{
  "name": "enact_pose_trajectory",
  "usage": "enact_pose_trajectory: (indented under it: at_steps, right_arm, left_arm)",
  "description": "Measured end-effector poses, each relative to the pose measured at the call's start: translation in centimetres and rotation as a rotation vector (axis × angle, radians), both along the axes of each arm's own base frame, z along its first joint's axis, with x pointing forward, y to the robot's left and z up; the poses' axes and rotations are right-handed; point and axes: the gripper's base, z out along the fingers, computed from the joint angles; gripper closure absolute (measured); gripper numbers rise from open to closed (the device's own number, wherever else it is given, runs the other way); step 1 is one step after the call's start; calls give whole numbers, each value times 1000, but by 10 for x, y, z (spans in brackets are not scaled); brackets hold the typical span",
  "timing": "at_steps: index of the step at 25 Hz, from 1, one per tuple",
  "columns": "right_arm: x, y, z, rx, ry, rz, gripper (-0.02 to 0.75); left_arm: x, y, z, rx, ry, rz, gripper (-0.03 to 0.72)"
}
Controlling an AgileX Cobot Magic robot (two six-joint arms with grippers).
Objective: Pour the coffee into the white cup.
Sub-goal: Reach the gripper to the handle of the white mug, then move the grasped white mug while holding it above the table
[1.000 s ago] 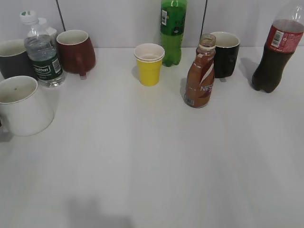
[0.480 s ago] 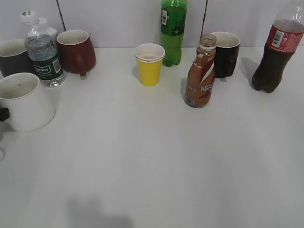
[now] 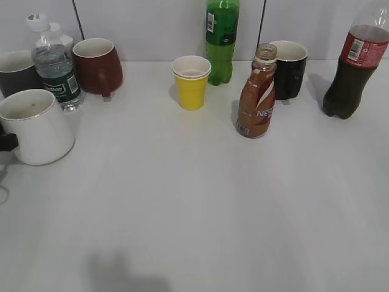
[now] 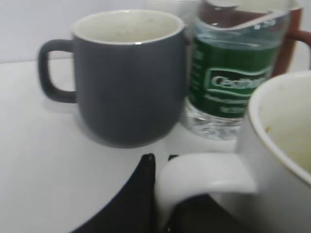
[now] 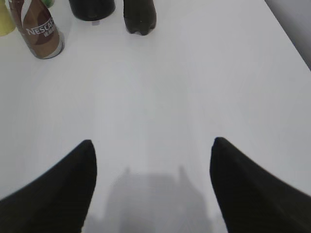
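The white cup [image 3: 36, 128] stands at the far left of the table, empty. My left gripper [image 3: 5, 142] shows only as a black tip at the frame edge beside it. In the left wrist view the cup [image 4: 282, 145] fills the right side, and my left gripper [image 4: 160, 158] is shut on its white handle [image 4: 204, 174], one black finger on each side. The coffee, a brown Nescafe bottle [image 3: 256, 94] with no cap, stands upright right of centre. My right gripper [image 5: 151, 145] hangs open over bare table, with the coffee bottle [image 5: 39, 29] far off at upper left.
Behind the white cup stand a dark grey mug [image 3: 15, 73], a water bottle [image 3: 55, 67] and a dark red mug [image 3: 97, 66]. A yellow paper cup [image 3: 191, 82], a green bottle [image 3: 222, 36], a black mug [image 3: 289, 70] and a cola bottle [image 3: 355, 67] line the back.
The white cup has slid right and a little back, away from the left edge. The left gripper's jaws have closed onto its handle. The right side is unchanged.
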Motion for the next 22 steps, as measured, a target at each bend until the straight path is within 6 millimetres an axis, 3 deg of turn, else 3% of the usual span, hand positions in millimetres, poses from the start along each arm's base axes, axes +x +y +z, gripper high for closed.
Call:
enact_pose_trajectory:
  at_steps: [6,14,18,22]
  right_arm:
    - [0,0,0,0,0,0,168]
    - [0,0,0,0,0,0,168]
    - [0,0,0,0,0,0,168]
    - [0,0,0,0,0,0,168]
  left_arm:
    - [0,-12,5,21,-21,-161,648]
    - [27,-28,30,-37,-85,-392,649]
    - [40,-51,33,-87,-91,-521,649]
    - [41,-78,23,-91,-51,-653,649]
